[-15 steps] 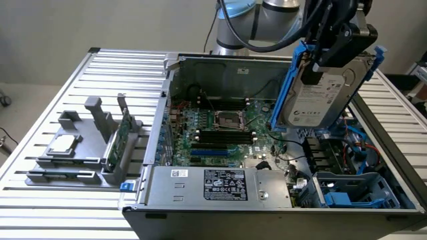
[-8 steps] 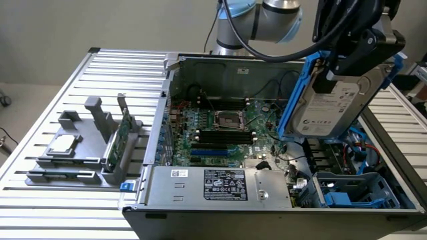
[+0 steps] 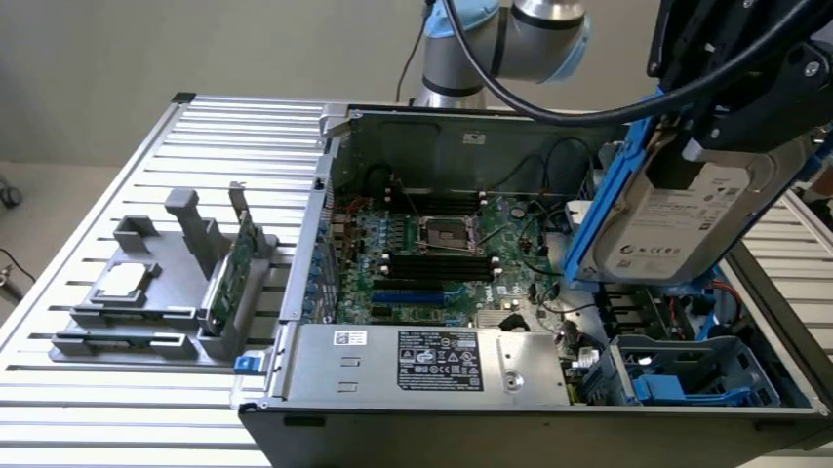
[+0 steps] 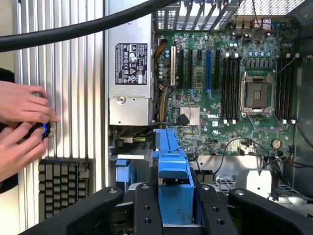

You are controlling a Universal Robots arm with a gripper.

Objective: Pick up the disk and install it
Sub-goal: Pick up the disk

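Gripper: the gripper (image 3: pixel 688 161) is being clamped on the disk (image 3: pixel 670 229), its fingers (image 4: pixel 146 210) being pressed against the two broad faces of the disk and carrier at the upper end.
Disk: it is being held on edge and tilted, hanging from the gripper above the open computer case (image 3: pixel 521 127), with no other contact that can be made out.
Under the gripper: the drive bay (image 3: pixel 684 375), with its blue plastic fittings, appears to be lying just below the held disk in the corner of the case; it is not yet filled.
Beside the gripper: the motherboard (image 3: pixel 430 244) and the power supply (image 3: pixel 436 361) are being left exposed to one side.
Well away from the gripper: a grey rack (image 3: pixel 143 292) on the slatted table (image 3: pixel 78 409) is being used to hold a green circuit card (image 3: pixel 232 263) and a small silver chip (image 3: pixel 124 281).
Person: a pair of hands (image 4: pixel 22 122) is being worked around a small dark object over the table, near a keyboard (image 4: pixel 63 188) and well apart from the gripper.
Handling: the disk is being judged rigid and fairly heavy for its bulk, with smooth metal faces likely to slip and insides sensitive to knocks; the plastic carrier is likely to flex a little.
Hold: the carrier's side rails are being judged the safest place for a grip, though a finger is being pressed against the labelled face.
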